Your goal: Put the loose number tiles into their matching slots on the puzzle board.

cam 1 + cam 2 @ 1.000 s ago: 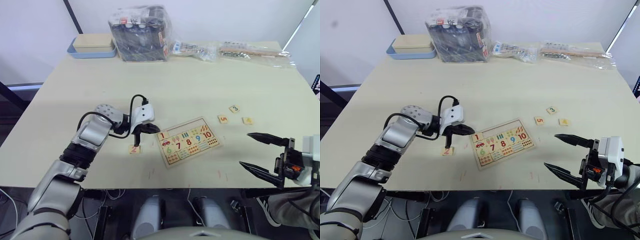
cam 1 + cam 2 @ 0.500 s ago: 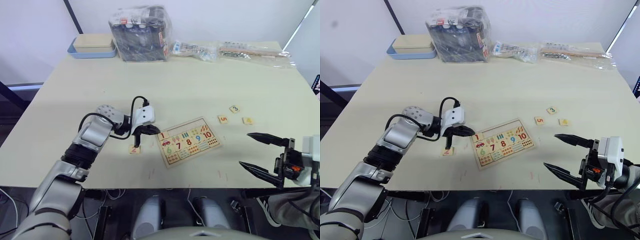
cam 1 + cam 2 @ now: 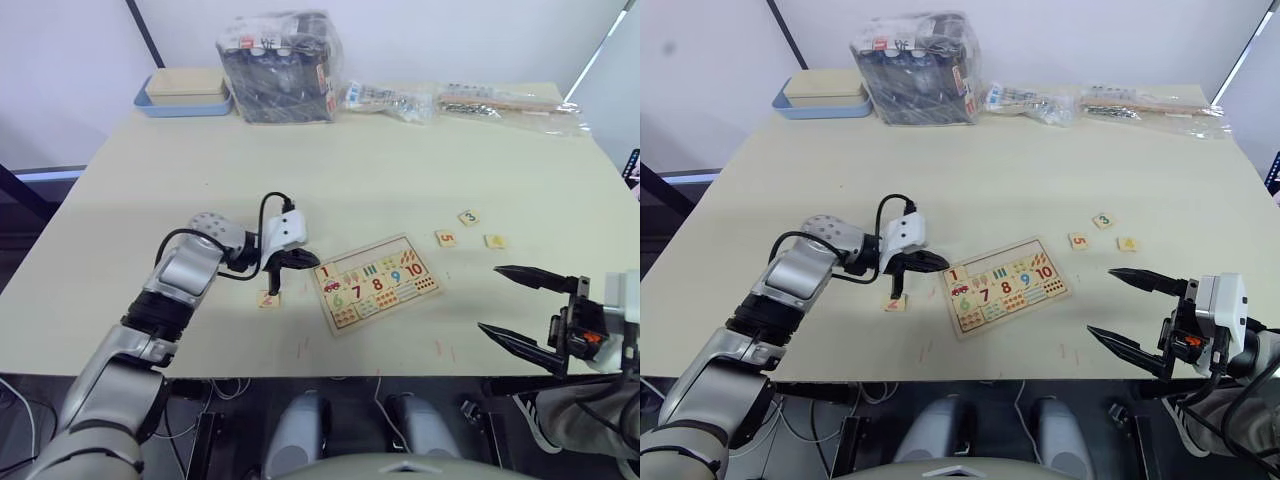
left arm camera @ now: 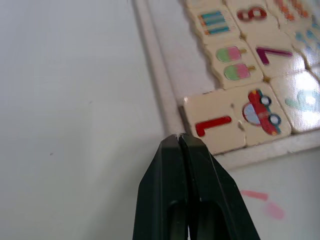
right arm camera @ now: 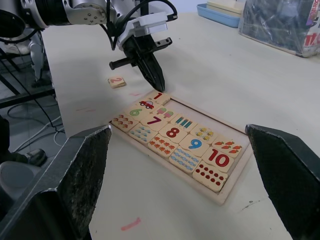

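The puzzle board (image 3: 339,327) lies flat at the middle front of the table. A tile with a red 1 (image 4: 215,125) sits in its corner slot, and the rest of the top-row slots (image 4: 187,75) are empty. My left gripper (image 3: 300,262) is shut and holds nothing, its tip touching the board's corner beside the 1. Tile 2 (image 3: 268,298) lies loose on the table left of the board. To the right of the board lie tiles 5 (image 3: 446,238), 3 (image 3: 468,217) and 4 (image 3: 495,241). My right gripper (image 3: 490,299) is open near the front right edge, apart from everything.
At the back left stands a blue tray with a beige box (image 3: 185,92). A plastic-wrapped dark package (image 3: 280,55) sits next to it. Clear bags of small parts (image 3: 400,100) stretch along the back right. Faint red marks (image 3: 440,348) dot the front of the table.
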